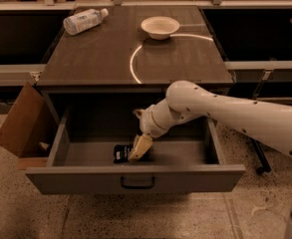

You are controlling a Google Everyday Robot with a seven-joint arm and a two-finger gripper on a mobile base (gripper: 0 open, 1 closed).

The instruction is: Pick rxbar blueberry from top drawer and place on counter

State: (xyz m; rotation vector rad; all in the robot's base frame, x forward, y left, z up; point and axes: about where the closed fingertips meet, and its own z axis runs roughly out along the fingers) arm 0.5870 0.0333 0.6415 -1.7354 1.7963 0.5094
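Observation:
The top drawer (135, 179) is pulled open below the counter (100, 54). The rxbar blueberry (120, 153), a small dark bar with white print, lies flat on the drawer floor near the front, left of centre. My gripper (139, 148) reaches down into the drawer from the right and sits right over the bar's right end, covering part of it. The white arm runs in from the right edge of the view.
On the counter lie a clear plastic bottle (84, 20) at the back left and a white bowl (160, 27) at the back centre. An open cardboard box (21, 121) stands on the floor left of the drawer. A dark stand leg (257, 156) is on the right.

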